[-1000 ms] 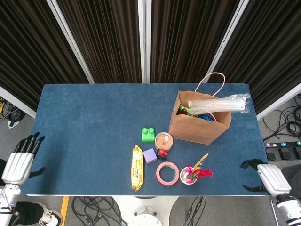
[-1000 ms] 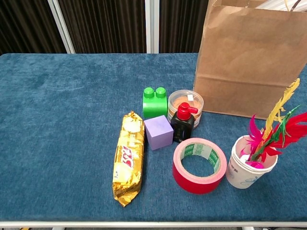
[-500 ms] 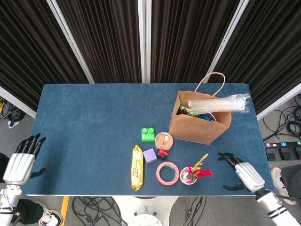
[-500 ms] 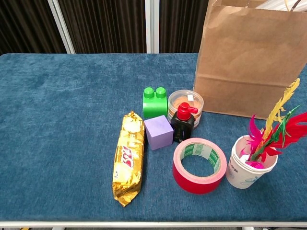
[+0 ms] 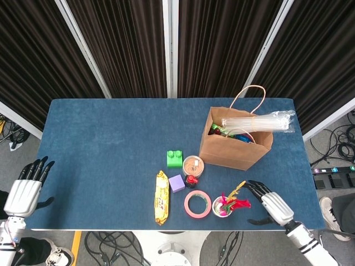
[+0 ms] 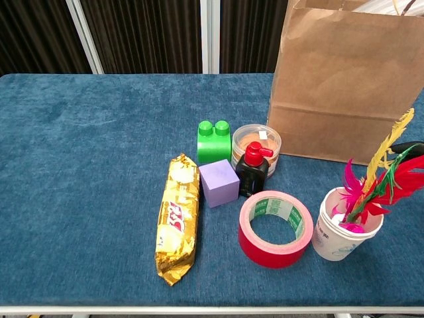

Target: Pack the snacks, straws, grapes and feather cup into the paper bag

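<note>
My right hand (image 5: 270, 202), fingers spread and empty, hovers just beside the white paper cup of bright feathers (image 5: 224, 206) near the table's front edge; I judge it light and tippy, best wrapped around its wall, below the soft plumes.

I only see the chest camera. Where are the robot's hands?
Observer: In the head view, the right hand hovers just right of the feather cup, fingers spread, holding nothing.
Operator: And the other hand?
Observer: The left hand sits off the table's left edge, holding nothing.
Operator: What's in the paper bag? I only see its side.
Observer: A clear pack of straws lies across the open top of the paper bag, one end sticking out past the right rim.
</note>
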`<state>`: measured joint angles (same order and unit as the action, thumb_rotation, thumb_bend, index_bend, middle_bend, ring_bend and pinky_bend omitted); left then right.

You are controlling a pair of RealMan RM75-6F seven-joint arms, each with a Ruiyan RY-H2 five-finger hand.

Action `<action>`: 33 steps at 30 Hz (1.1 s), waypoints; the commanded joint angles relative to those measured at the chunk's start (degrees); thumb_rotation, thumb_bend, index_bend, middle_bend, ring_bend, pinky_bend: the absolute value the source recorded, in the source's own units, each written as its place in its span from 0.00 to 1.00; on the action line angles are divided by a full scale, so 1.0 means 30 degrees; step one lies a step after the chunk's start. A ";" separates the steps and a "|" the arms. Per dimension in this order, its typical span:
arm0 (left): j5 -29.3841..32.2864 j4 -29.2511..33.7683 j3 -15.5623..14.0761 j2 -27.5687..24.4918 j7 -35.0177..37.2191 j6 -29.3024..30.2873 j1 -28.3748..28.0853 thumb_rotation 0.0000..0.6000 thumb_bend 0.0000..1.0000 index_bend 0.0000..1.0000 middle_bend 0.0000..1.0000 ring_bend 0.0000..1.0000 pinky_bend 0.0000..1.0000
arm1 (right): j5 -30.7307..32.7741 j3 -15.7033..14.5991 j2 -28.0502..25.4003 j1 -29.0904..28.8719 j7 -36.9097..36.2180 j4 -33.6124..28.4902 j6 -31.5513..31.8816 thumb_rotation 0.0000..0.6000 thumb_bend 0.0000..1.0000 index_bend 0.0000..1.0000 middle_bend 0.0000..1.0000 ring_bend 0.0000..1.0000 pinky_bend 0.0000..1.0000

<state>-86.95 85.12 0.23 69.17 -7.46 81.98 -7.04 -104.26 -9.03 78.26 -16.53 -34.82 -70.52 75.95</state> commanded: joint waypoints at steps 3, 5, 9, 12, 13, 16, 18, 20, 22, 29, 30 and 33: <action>0.0063 -0.0010 -0.0026 -0.0193 0.0084 -0.0012 0.0047 1.00 0.09 0.10 0.09 0.00 0.14 | 0.0061 0.0046 0.0739 -0.0493 0.0079 0.0374 -0.0551 1.00 0.00 0.02 0.12 0.00 0.07; 0.0062 0.0000 -0.0018 -0.0295 0.0090 0.0037 0.0068 1.00 0.09 0.10 0.09 0.00 0.14 | 0.0135 0.0102 0.1144 -0.0710 0.0071 0.0529 -0.0800 1.00 0.00 0.02 0.12 0.00 0.07; 0.0053 0.0009 -0.0104 -0.0408 0.0112 -0.0003 0.0115 1.00 0.09 0.10 0.09 0.00 0.14 | 0.0121 0.0131 0.1841 -0.1187 -0.0096 0.0808 -0.1228 1.00 0.00 0.02 0.12 0.00 0.07; 0.0048 -0.0003 -0.0127 -0.0443 0.0114 0.0011 0.0143 1.00 0.09 0.10 0.09 0.00 0.14 | 0.0127 0.0195 0.2272 -0.1515 -0.0033 0.0907 -0.1442 1.00 0.00 0.02 0.12 0.00 0.07; 0.0068 -0.0019 -0.0125 -0.0454 0.0125 0.0002 0.0148 1.00 0.09 0.10 0.09 0.00 0.14 | 0.0152 0.0223 0.2389 -0.1587 -0.0029 0.0915 -0.1468 1.00 0.00 0.02 0.12 0.00 0.07; 0.0150 -0.0048 -0.0107 -0.0464 0.0161 -0.0082 0.0133 1.00 0.09 0.10 0.09 0.00 0.14 | 0.0202 0.0267 0.2736 -0.1754 0.0033 0.0986 -0.1462 1.00 0.00 0.02 0.14 0.01 0.07; 0.0175 -0.0073 -0.0096 -0.0445 0.0178 -0.0125 0.0116 1.00 0.09 0.10 0.09 0.00 0.14 | 0.0242 0.0246 0.2923 -0.1821 0.0110 0.1065 -0.1459 1.00 0.00 0.02 0.15 0.02 0.07; 0.0186 -0.0106 -0.0094 -0.0413 0.0214 -0.0145 0.0112 1.00 0.09 0.10 0.09 0.00 0.14 | 0.0301 0.0238 0.3080 -0.1830 0.0211 0.1147 -0.1368 1.00 0.00 0.03 0.18 0.06 0.08; 0.0179 -0.0147 -0.0114 -0.0403 0.0247 -0.0177 0.0109 1.00 0.09 0.10 0.09 0.00 0.14 | 0.0402 0.0254 0.3202 -0.1806 0.0335 0.1227 -0.1289 1.00 0.00 0.07 0.23 0.10 0.13; 0.0183 -0.0243 -0.0158 -0.0399 0.0394 -0.0187 0.0155 1.00 0.09 0.10 0.09 0.00 0.14 | 0.0642 0.0117 0.3629 -0.1896 0.0691 0.1335 -0.1460 1.00 0.00 0.18 0.28 0.18 0.29; 0.0183 -0.0242 -0.0153 -0.0404 0.0398 -0.0187 0.0152 1.00 0.09 0.10 0.09 0.00 0.14 | 0.0639 0.0082 0.3675 -0.1930 0.0707 0.1340 -0.1501 1.00 0.00 0.19 0.28 0.18 0.30; 0.0197 -0.0236 -0.0123 -0.0426 0.0434 -0.0196 0.0134 1.00 0.09 0.10 0.09 0.00 0.14 | 0.0647 0.0013 0.3821 -0.2013 0.0765 0.1369 -0.1552 1.00 0.00 0.21 0.28 0.19 0.31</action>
<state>-86.36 84.41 -0.14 67.89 -6.15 81.39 -6.64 -102.32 -8.96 89.70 -22.54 -32.55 -66.43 71.31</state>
